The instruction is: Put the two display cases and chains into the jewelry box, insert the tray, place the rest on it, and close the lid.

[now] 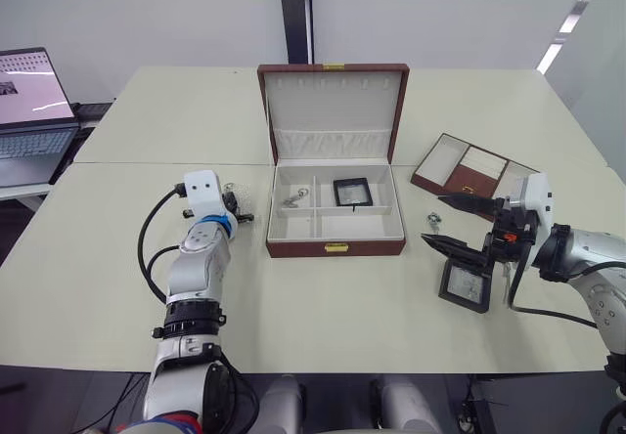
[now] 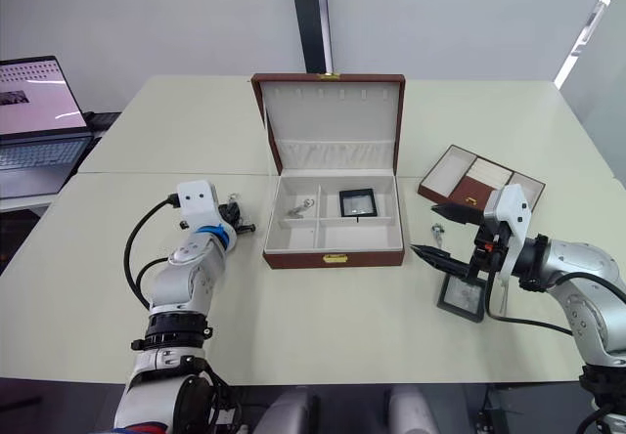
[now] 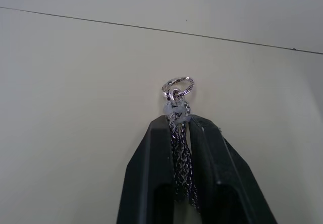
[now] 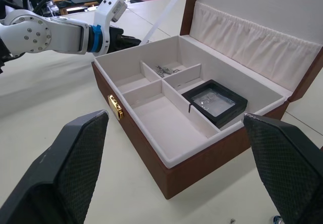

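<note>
Left of the jewelry box (image 1: 335, 209), the left gripper (image 3: 180, 125) pinches a chain (image 3: 177, 103); hanging loose, it could snag the box wall. One case (image 1: 352, 192) and another chain (image 1: 292, 198) lie inside. Right of the box, the right gripper (image 1: 451, 224) is spread above the second case (image 1: 466, 286), near the tray (image 1: 473, 172).

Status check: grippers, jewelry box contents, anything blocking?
Left gripper shut on chain. Right gripper open above second display case. Jewelry box open, holding one display case and one chain. Nothing blocking.
</note>
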